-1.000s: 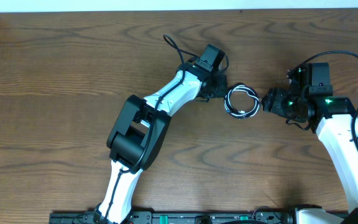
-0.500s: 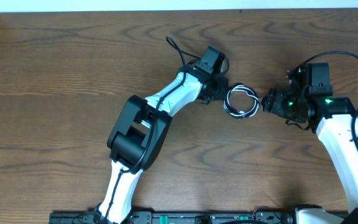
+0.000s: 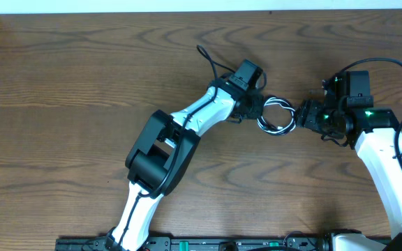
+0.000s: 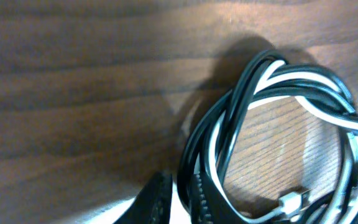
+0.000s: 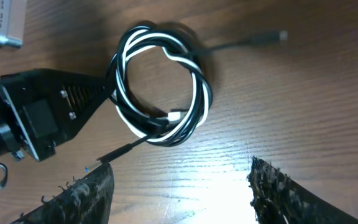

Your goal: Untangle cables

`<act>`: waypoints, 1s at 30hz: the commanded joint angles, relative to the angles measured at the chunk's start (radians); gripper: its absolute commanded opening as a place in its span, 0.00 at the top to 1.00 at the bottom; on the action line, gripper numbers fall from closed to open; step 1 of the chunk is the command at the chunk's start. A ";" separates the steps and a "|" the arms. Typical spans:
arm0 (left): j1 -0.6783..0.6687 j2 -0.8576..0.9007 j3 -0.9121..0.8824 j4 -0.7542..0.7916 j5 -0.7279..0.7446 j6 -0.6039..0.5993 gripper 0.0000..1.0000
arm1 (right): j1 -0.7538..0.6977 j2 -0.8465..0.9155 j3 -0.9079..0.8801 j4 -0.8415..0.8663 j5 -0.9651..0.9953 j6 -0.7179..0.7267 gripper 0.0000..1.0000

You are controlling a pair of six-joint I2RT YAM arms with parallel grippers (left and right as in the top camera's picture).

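**Tangled coil between two grippers**

Wound together into one small coil (image 3: 278, 104) on the wooden table (image 3: 61, 84): a black cable (image 4: 238, 99) and a white cable (image 4: 272, 79), with strands twisted over each other all the way round. Lying toward the far side of the table, between the two arms.

Met on its left rim by the left gripper (image 3: 257, 109), with jaws drawn almost together and coil strands running into the narrow gap. Flanked just to the right by the right gripper (image 5: 179, 171), with jaws spread wide and nothing between them.

Inside the ring, a small white plug (image 5: 174, 116). Trailing out of the coil, two loose black tails: one to a small dark plug (image 5: 279, 36) lying beyond the ring, the other running past the left gripper's body to a second end (image 5: 98, 163) close to one finger of the right gripper.
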 commanded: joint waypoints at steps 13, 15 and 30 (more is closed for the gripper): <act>0.021 -0.053 -0.013 0.003 -0.039 -0.015 0.93 | -0.010 -0.005 0.013 -0.008 -0.003 0.010 0.33; 0.034 -0.103 -0.012 0.004 0.001 -0.015 0.92 | -0.010 -0.005 0.013 -0.007 -0.003 0.009 0.34; 0.057 -0.266 -0.012 -0.021 0.344 -0.042 0.93 | -0.010 0.108 0.013 0.126 -0.201 0.009 0.42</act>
